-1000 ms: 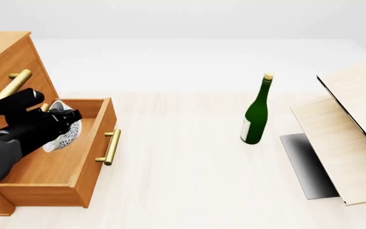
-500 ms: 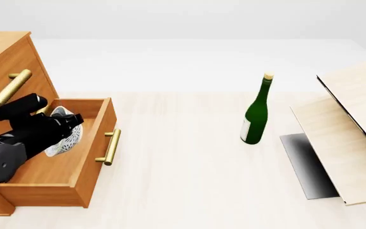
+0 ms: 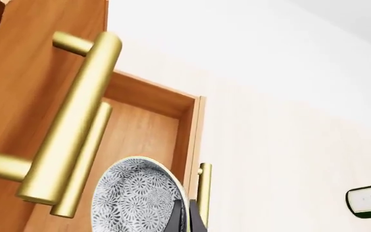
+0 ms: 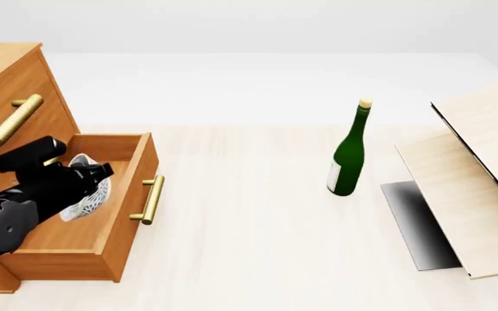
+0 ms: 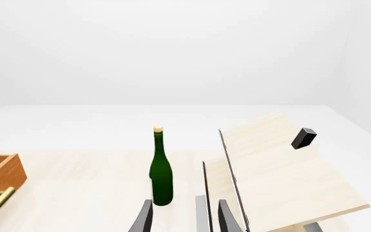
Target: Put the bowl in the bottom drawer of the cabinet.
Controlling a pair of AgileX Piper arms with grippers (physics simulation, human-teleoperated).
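The cabinet [image 4: 11,84] stands at the left with its bottom drawer [image 4: 102,240] pulled open, brass handle [image 4: 151,199] facing right. My left gripper [image 4: 91,173] reaches down into the drawer, shut on the rim of the speckled white bowl [image 4: 86,194], which hangs tilted on edge just above the drawer floor. In the left wrist view the bowl [image 3: 137,198] fills the lower middle with one dark finger [image 3: 183,218] on its rim, over the drawer floor [image 3: 140,130]. The right gripper [image 5: 185,220] shows only in its own wrist view, open with nothing between its fingers.
A green wine bottle [image 4: 349,152] stands upright mid-table. A pale light-wood box [image 4: 478,168] with a dark edge leans at the right. The brass handle [image 3: 69,121] of an upper drawer juts out close above the left gripper.
The left arm has sunk lower and drawn back a little, carrying the bowl deeper into the open bottom drawer. Bottle and pale box have not moved.
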